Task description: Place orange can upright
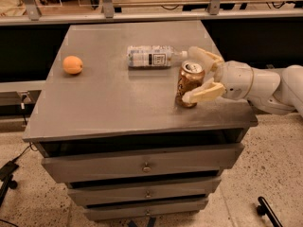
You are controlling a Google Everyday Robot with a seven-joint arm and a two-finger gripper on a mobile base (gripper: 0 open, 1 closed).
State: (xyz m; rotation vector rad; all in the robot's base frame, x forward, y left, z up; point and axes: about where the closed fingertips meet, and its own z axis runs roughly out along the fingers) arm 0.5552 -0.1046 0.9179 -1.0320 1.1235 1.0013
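The orange can (188,85) stands upright on the grey cabinet top (113,105), near its right front corner, silver top end up. My gripper (191,74) comes in from the right and is open around the can. One pale finger (204,56) is behind and to the right of the can's top, clear of it. The other finger (202,93) crosses in front of the can's lower right side; I cannot tell if it touches. The white arm (265,84) reaches off to the right.
A clear plastic bottle (152,56) with a white label lies on its side just behind the can. A round orange fruit (72,65) sits at the left of the top. Drawers (144,164) are below; the right edge is close to the can.
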